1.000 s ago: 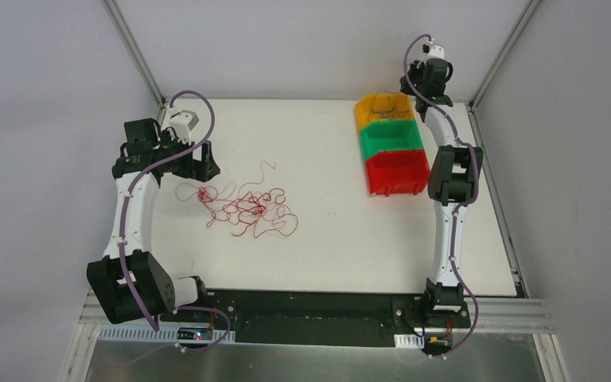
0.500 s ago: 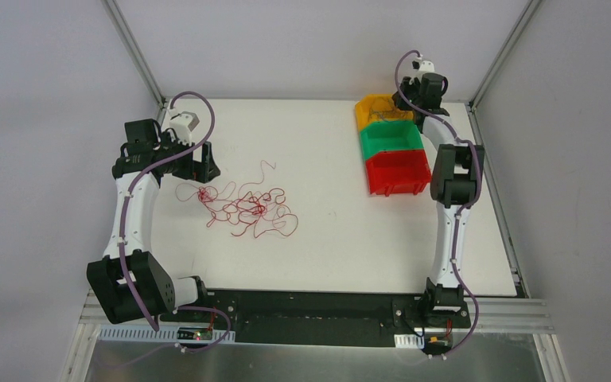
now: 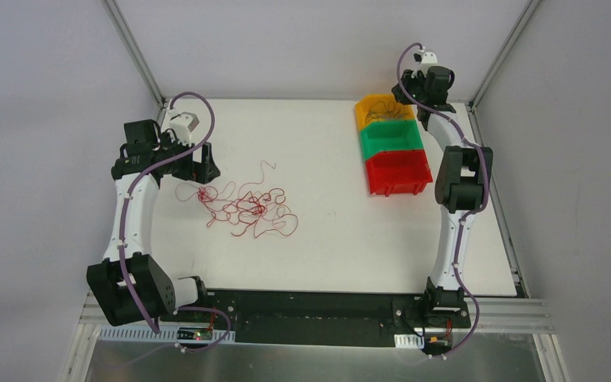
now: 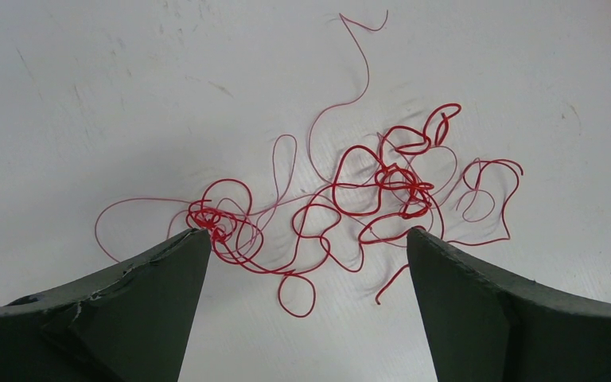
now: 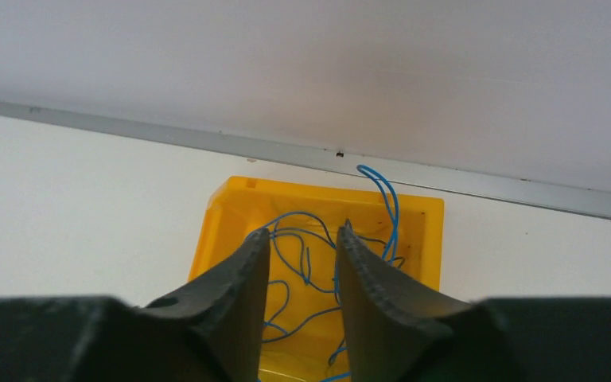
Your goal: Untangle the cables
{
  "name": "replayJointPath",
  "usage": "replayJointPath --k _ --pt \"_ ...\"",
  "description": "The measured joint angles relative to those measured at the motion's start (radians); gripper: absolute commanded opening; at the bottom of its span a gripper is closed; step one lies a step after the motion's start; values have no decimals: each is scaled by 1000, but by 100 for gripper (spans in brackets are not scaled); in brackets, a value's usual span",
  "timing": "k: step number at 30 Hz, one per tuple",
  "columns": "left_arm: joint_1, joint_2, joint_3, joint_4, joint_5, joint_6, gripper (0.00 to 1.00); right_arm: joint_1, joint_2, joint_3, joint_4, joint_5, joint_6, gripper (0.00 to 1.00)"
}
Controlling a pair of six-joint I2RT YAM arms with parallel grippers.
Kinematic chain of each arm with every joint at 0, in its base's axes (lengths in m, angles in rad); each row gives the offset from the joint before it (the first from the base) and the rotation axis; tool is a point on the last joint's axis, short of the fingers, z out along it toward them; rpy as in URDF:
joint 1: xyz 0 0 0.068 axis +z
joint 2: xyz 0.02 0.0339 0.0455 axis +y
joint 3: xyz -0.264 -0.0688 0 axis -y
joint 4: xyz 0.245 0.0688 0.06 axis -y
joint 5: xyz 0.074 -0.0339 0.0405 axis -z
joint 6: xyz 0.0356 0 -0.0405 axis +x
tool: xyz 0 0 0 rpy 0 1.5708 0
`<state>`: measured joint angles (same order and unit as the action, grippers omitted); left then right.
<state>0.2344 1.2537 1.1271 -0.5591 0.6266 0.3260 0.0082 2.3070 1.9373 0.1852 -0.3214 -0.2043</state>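
1. Blue cables (image 5: 306, 255): we found these lying in the yellow bin (image 5: 231, 199) at the far right, and judged them sorted.
2. Red cables (image 4: 350, 199): one knotted heap on the table (image 3: 342, 247), left of centre. All of it was left to separate.
3. Right gripper (image 5: 302, 231): above the yellow bin, fingers slightly parted, apparently holding nothing.
4. Left gripper (image 4: 306, 239): spread wide at the heap's left knot, empty.

1 fixed camera looks down from high behind, covering the whole table (image 3: 326, 263). 2 wrist cameras sit close: 1 faces red wires (image 4: 402, 187) just ahead of the left claw (image 4: 307, 232), 1 a yellow bin (image 5: 223, 208) just beyond the right claw (image 5: 303, 231). The top view shares both.
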Motion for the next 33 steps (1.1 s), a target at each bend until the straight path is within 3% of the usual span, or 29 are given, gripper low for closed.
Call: replayJointPath --k 5,12,16,21,27,31,33 --pt "0 0 0 -3 0 2 99 0 -8 0 -87 -42 -15 73" --pt "-5 40 64 -119 -18 50 99 -1 -194 -77 -253 -158 -25 99" --pt "-11 193 169 -212 -76 92 97 3 -402 -164 -304 -216 -19 99" --pt "-11 373 190 -286 -131 118 72 27 -605 -204 -428 -286 -17 99" --pt "-11 497 191 -315 -183 114 47 89 -685 -315 -600 -401 14 88" --pt "-11 568 190 -313 -232 92 41 172 -694 -466 -654 -420 37 83" --pt "-11 583 182 -306 -252 78 33 224 -694 -534 -671 -420 46 76"
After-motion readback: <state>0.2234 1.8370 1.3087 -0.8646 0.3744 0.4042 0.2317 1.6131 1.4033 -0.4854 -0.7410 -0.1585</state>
